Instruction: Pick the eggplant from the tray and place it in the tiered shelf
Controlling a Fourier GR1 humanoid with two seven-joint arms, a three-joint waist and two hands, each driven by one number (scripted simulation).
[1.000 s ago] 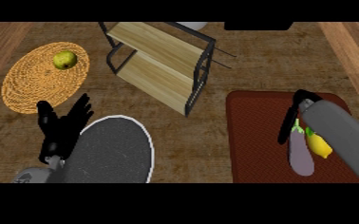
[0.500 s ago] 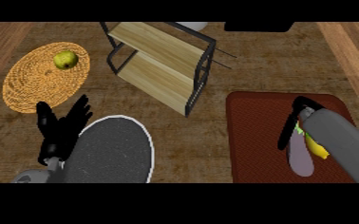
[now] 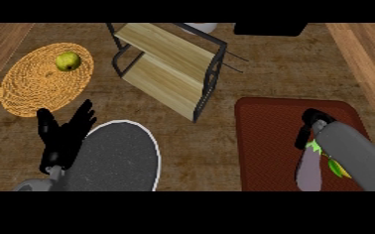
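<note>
Upper left of the frame: woven mat (image 3: 33, 87) on the wooden counter (image 3: 278, 79), bearing a yellow-green fruit (image 3: 67, 61) near its upper edge.

Lower left: left hand (image 3: 64, 138), fingers spread and pointing up, holding nothing, at rest just beside the rim of a dark grey plate (image 3: 124, 153) with a white border; grey forearm entering from the lower edge.

Upper centre: tiered shelf (image 3: 172, 64), black wire frame with two pale wooden boards, tilted diagonally in the view, both boards bare. Behind it, at the top edge, part of a white rounded object (image 3: 198, 27) and, further right, a black block (image 3: 270, 28).

Right: dark red tray (image 3: 267, 144), well apart from the shelf. Eggplant (image 3: 310, 166) lying on the tray near its lower right, purple body with green cap, just beside a small yellow item (image 3: 338, 168).

Far right: right hand (image 3: 311, 124) over the tray, directly above the eggplant's stem end, largely hidden by the grey forearm; finger posture not discernible, contact with the eggplant not discernible.
</note>
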